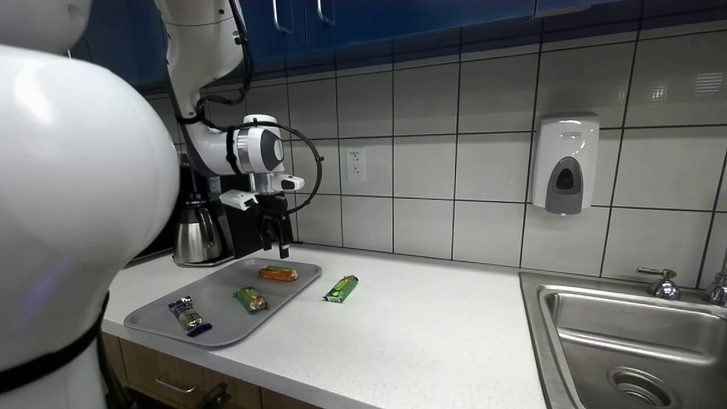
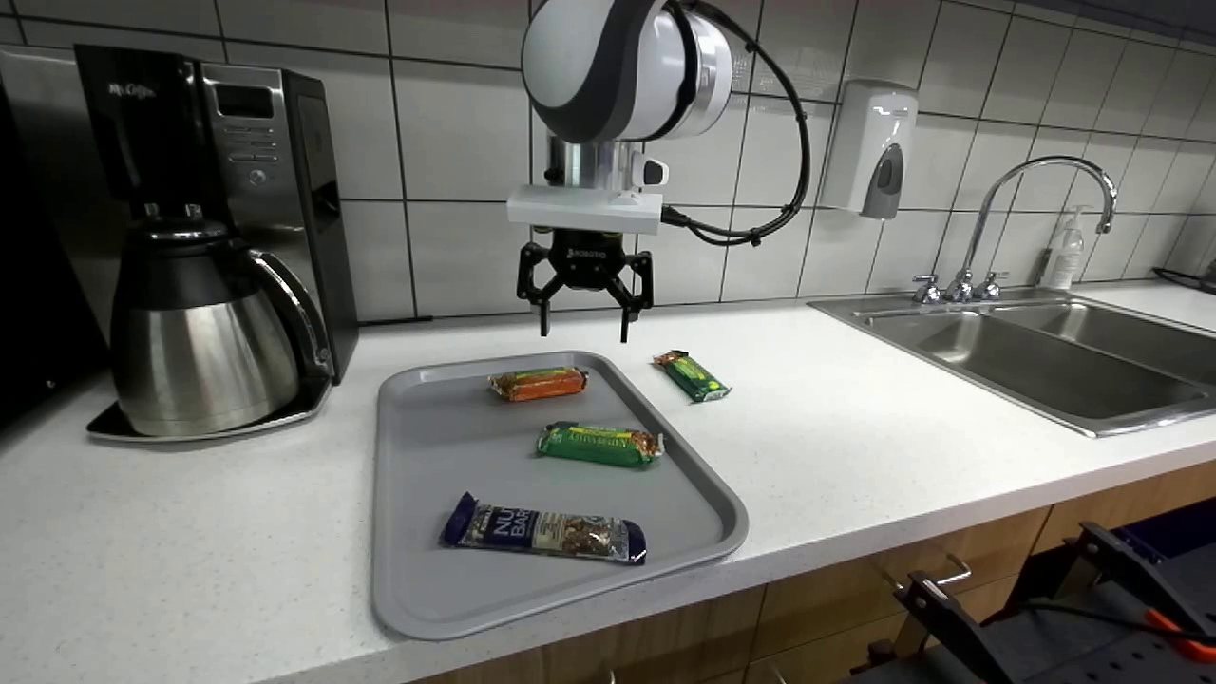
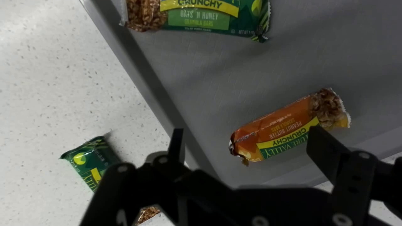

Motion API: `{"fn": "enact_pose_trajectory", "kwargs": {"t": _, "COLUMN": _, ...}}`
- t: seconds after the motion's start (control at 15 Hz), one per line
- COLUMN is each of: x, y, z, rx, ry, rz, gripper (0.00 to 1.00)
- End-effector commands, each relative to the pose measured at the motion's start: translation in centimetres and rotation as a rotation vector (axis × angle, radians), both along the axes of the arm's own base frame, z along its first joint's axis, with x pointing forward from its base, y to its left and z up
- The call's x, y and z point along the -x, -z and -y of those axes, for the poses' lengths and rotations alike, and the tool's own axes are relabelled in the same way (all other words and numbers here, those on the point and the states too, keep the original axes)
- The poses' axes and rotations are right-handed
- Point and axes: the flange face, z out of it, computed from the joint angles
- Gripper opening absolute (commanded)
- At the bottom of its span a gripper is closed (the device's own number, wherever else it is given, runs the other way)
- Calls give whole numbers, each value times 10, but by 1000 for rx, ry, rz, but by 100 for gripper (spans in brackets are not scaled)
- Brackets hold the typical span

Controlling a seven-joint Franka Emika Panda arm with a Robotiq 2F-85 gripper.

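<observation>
My claw (image 2: 584, 336) hangs above the corner of the gray tray (image 2: 432, 451), jaws spread wide, nothing between them, and the closest thing, it seems, is the orange granola bar (image 3: 279, 131), down below on the tray. Here's what matters: in the wrist view the bar's long axis slants, running more along the line from one finger (image 3: 176, 145) to the other than across it, and it sits closer to the finger on that view's right. Out past the opposite finger, a green granola bar (image 2: 693, 376) lies on the table (image 2: 855, 418), apart from the tray's rim.
</observation>
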Motion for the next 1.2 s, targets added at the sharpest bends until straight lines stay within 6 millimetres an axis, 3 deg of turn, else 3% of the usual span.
{"fn": "enact_pose_trajectory", "kwargs": {"t": 0.0, "x": 0, "y": -1, "z": 0, "rx": 0, "ry": 0, "rz": -1, "gripper": 100}}
{"fn": "enact_pose_trajectory", "kwargs": {"t": 0.53, "x": -6, "y": 1, "z": 7, "rx": 63, "ry": 150, "rz": 68, "gripper": 100}}
{"fn": "enact_pose_trajectory", "kwargs": {"t": 1.13, "x": -4, "y": 13, "z": -17, "rx": 113, "ry": 473, "rz": 133, "gripper": 100}}
